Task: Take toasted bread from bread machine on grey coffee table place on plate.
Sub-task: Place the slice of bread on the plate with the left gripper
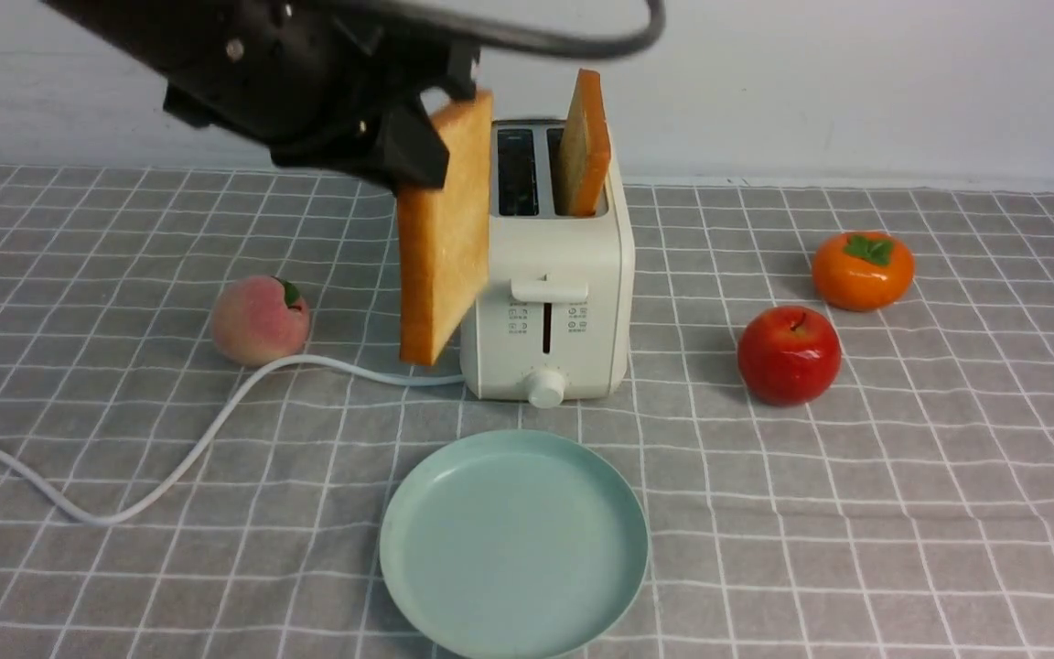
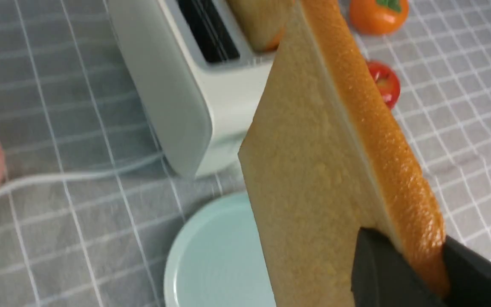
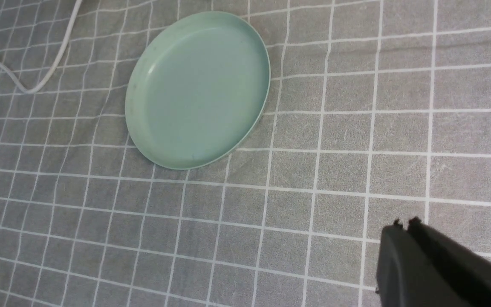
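- Golden toast is clamped in the left pincer, held on edge above the tabletop, beside the toaster and apart from it.
- Grey cloth lies under everything; the right pincer is closed with nothing in it, off to the robot's right of the plate.
- The second slice stands in the toaster's right slot, leaning and poking well out. The plate sits bare in front of the toaster.
- The held slice could slip or swivel, since the pincer seems to have it only near one edge.
- It could clip the toaster's front corner if the arm swings across too low.
- Let go upright, it might topple, land half over the rim or slide off; it probably needs tilting flat first.
- A hard squeeze could dent the bread, if it is soft.
- The cord might snag if the arm dips on that side, dragging the toaster.
- The leaning slice could be knocked askew by a careless pass, making the next grasp harder.
- Count: two slices, one toaster with two slots, one plate, one cord, one peach, one apple, one persimmon, two pincers.
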`<move>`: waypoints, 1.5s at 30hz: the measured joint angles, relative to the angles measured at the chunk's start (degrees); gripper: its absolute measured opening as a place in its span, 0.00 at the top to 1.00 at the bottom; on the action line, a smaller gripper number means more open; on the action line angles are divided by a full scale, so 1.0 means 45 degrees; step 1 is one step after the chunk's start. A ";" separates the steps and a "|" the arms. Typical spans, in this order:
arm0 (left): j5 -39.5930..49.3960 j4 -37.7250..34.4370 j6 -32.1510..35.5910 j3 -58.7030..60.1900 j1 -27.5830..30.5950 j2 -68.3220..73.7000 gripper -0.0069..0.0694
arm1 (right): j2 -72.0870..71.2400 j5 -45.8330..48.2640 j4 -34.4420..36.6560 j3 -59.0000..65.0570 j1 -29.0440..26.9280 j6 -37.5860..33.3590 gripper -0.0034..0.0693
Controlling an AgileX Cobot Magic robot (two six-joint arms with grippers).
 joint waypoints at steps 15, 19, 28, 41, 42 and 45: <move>-0.3861 -0.7627 0.5044 0.5613 0.0000 0.1905 0.81 | 0.0000 0.0003 -0.0028 0.0000 0.0000 -0.0054 0.92; -0.3979 -0.8365 0.5212 0.5591 0.0012 0.2717 0.81 | 0.0000 0.0003 -0.0002 0.0000 0.0000 -0.0054 0.91; -0.3933 -0.6358 0.5139 0.5588 0.0012 0.3126 0.72 | 0.0000 0.0003 -0.0004 0.0000 0.0000 -0.0054 0.91; -0.2174 0.0523 0.0807 0.5138 0.0001 0.1349 0.41 | 0.1525 -0.0015 0.0581 -0.2182 0.0015 -0.0110 0.91; -0.1998 0.1375 -0.0037 0.5124 0.0001 0.0963 0.44 | 0.2060 0.0072 0.0595 -0.2651 0.0042 -0.0345 0.90; -0.1072 0.3485 -0.2142 0.5138 0.0001 -0.0169 0.61 | 0.3947 0.0219 0.0774 -0.4055 0.0410 -0.1438 0.90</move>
